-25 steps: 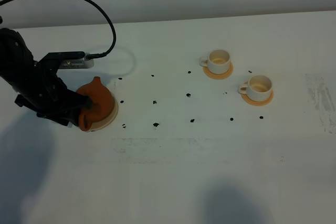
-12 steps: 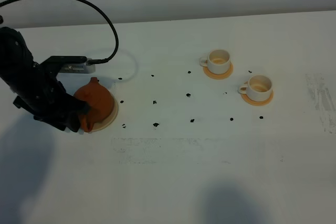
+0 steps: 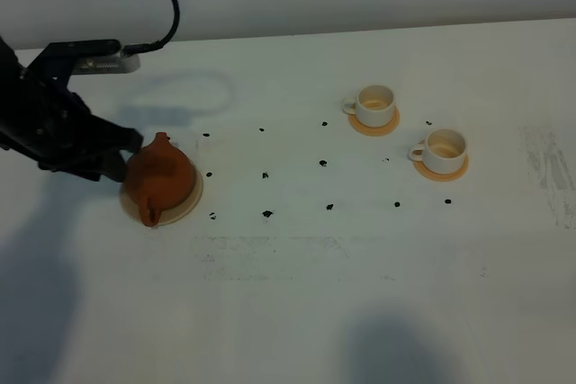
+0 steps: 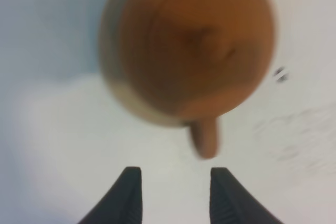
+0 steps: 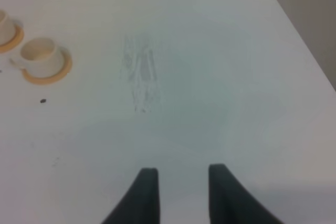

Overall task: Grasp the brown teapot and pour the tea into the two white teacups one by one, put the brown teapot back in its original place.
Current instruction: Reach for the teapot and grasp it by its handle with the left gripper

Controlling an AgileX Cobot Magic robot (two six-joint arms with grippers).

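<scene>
The brown teapot [image 3: 160,177] sits upright on the pale beige coaster [image 3: 186,208] at the left of the table. My left gripper [image 3: 126,155] is open and empty, just left of the teapot and apart from it. In the left wrist view the teapot [image 4: 194,45] is blurred, seen from above, with the coaster's rim [image 4: 131,103] under it and my open left gripper [image 4: 176,195] short of it. The two white teacups [image 3: 376,103] [image 3: 443,149] stand on orange coasters at the right. My right gripper [image 5: 178,192] is open and empty above bare table; it is out of the exterior view.
Small black marks [image 3: 267,214] dot the table between the teapot and the cups. A scuffed patch [image 3: 549,168] lies near the right edge and also shows in the right wrist view [image 5: 139,74]. Both teacups show in the right wrist view. A black cable [image 3: 166,6] arcs over the left arm.
My left gripper has let go of the teapot and drawn back up and to the left. The teapot stays on the beige coaster. The cups have not moved.
</scene>
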